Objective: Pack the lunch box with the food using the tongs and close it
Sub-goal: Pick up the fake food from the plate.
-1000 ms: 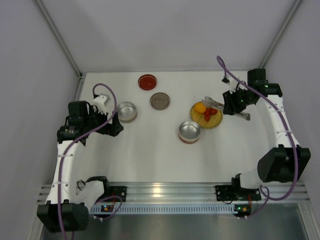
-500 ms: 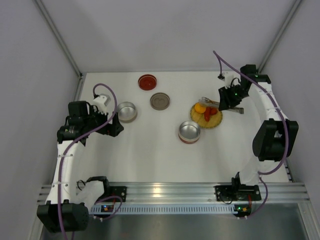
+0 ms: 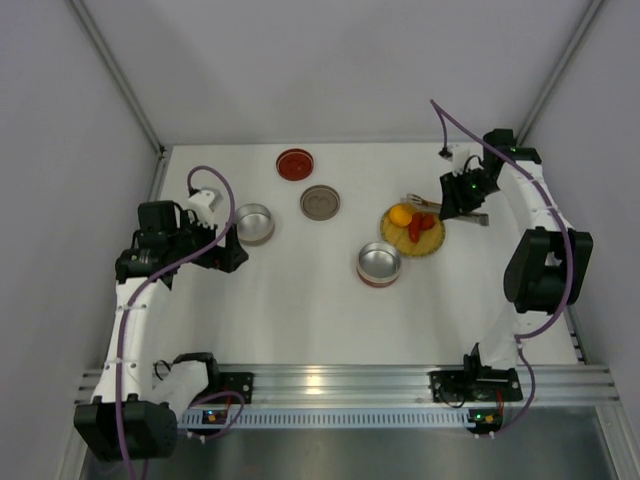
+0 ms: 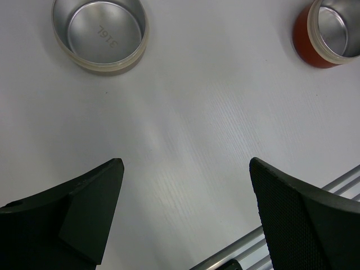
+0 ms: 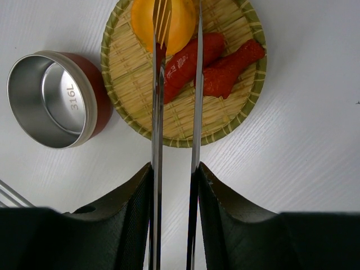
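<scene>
My right gripper [image 5: 175,169] is shut on the slim metal tongs [image 5: 157,112], one arm against each finger. Their tips reach over the round yellow woven plate [image 5: 135,101]. One tip lies across the orange-yellow piece of food [image 5: 177,22], and two red pieces [image 5: 233,64] lie beside it. From above, the right gripper [image 3: 457,203] hangs at the plate's right edge. The lunch box's red tin [image 5: 50,98] stands open in front of the plate. My left gripper [image 4: 185,169] is open over bare table, near the open beige tin [image 4: 100,35].
A red lid [image 3: 295,163] and a brown lid [image 3: 320,202] lie at the back of the table. The red tin [image 3: 379,265] stands mid-table and the beige tin [image 3: 254,223] to the left. An aluminium rail [image 3: 340,380] runs along the near edge.
The right arm has moved toward the rear left, shifting the gripper and tongs slightly away from me; the tips stay over the plate. The left arm has barely moved.
</scene>
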Robot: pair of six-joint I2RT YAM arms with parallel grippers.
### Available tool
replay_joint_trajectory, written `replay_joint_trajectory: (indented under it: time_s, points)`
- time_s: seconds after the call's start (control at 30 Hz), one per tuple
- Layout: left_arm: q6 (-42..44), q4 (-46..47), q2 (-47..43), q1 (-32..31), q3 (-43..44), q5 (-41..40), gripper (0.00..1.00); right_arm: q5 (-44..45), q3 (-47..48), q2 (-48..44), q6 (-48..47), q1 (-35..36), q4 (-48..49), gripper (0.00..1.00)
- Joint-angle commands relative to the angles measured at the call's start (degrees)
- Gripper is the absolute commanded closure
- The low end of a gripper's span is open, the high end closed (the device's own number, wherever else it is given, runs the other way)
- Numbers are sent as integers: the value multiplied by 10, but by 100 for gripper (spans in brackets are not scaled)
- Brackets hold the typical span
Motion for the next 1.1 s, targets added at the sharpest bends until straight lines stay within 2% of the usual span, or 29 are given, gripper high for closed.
replay_joint_trajectory:
  time_s: [0.0, 0.33, 0.63, 0.8, 1.07]
  points:
    - [3, 30, 6, 0, -2, 8, 2, -21, 29, 8, -13, -7, 23, 65]
    - [3, 30, 6, 2, 1, 2, 2, -42, 24, 22, -26, -14, 14, 66]
    - [-2, 36, 13, 1, -1, 6, 2, -95, 47, 38, -39, -48, -24, 85]
    - [-5, 39, 15, 1, 3, 6, 2, -106, 50, 24, -53, -53, -49, 100]
    - [-5, 36, 18, 1, 8, 5, 2, -136, 65, -7, -50, -54, -76, 100]
